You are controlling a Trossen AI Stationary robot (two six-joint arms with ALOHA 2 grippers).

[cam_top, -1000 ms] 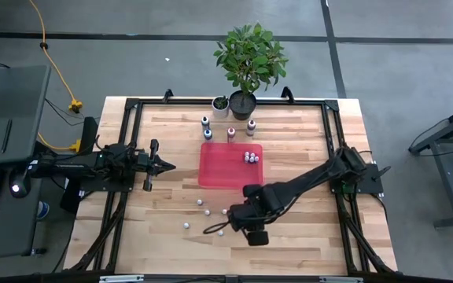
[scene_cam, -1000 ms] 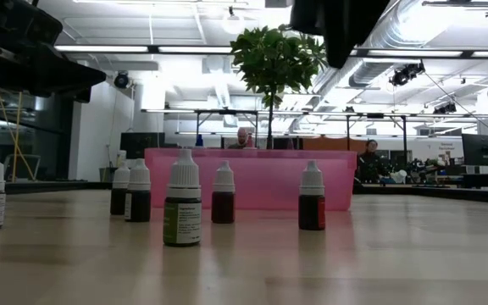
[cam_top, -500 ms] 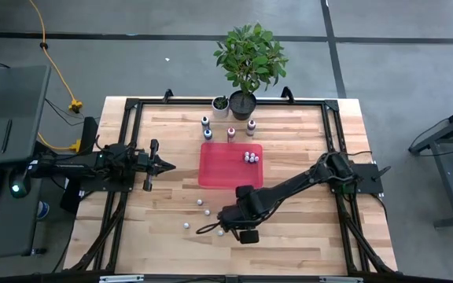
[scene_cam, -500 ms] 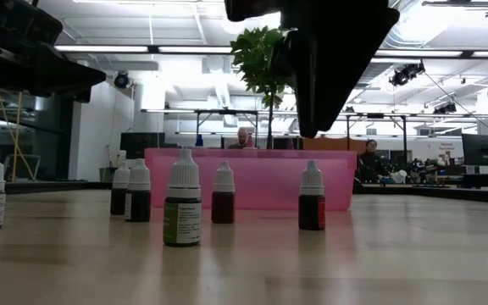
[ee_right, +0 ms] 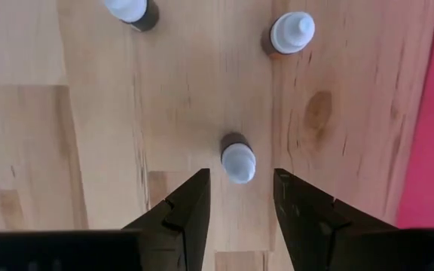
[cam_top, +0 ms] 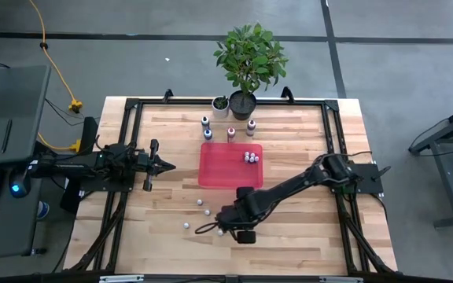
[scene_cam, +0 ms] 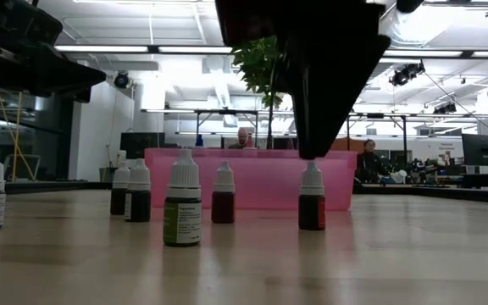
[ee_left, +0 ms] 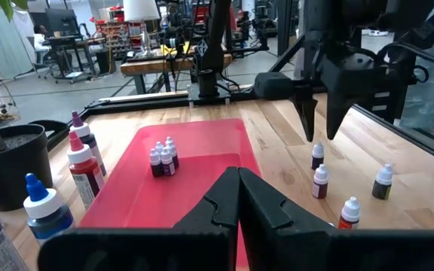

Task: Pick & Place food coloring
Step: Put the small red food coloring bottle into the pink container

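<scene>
The right tool (ee_right: 238, 197) hangs over the loose food coloring bottles on the wooden worktop (cam_top: 305, 236), near the front edge of the red tray (cam_top: 215, 174). Its two fingers stand apart and hold nothing. One small bottle with a whitish cap (ee_right: 237, 159) stands upright just ahead of the gap between them. Other bottles stand near, such as one (ee_right: 291, 33) closer to the tray, and a small group (cam_top: 250, 157) is already inside the tray.

I judge that the step in hand is the approach for a pick. The next move calls for lowering so the cap sits between the fingers, then closing gently, because such a light bottle can tip over.

The left tool (cam_top: 169, 165) waits at the left side of the worktop, with its fingers together.
</scene>
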